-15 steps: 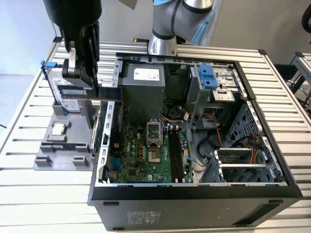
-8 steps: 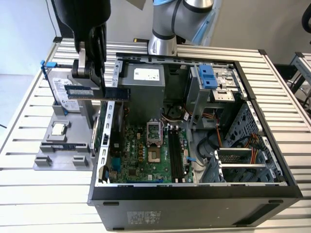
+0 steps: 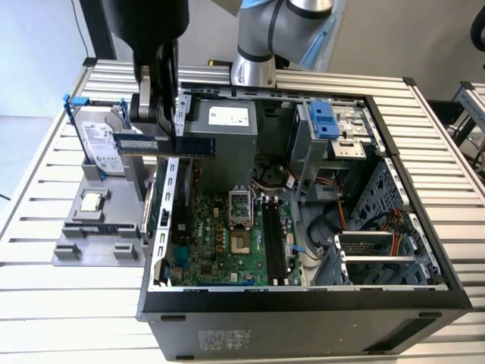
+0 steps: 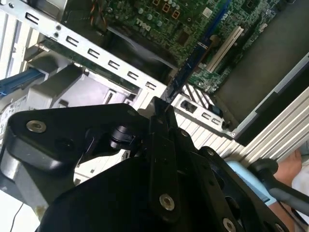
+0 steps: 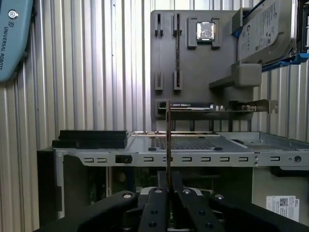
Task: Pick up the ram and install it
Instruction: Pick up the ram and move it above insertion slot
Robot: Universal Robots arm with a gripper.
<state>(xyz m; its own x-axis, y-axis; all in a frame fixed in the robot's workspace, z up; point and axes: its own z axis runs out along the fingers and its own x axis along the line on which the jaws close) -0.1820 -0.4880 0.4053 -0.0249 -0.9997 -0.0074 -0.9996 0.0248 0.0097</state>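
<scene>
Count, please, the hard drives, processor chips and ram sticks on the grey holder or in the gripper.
Silver labelled hard drive: 1
Small square silver processor chip: 1
Long dark blue-green ram sticks, one clamped in the gripper, one in the grey holder: 2
Total: 4

Open computer case (image 3: 303, 326) (hard drive (image 3: 102, 144) beside)

The long, flat dark blue-green circuit-board ram (image 3: 193, 144) has a faintly glossy lacquered face, smooth and hard-looking. The black gripper (image 3: 158, 129) clamped on it is smooth and matt (its screws (image 4: 166, 202) are bright metal). The pale slatted table (image 3: 45, 189) is ribbed brushed metal. The grey parts tray (image 3: 91, 235) is dull moulded plastic. The black computer case (image 3: 303, 334) is satin-painted outside, bare sheet steel inside.
</scene>
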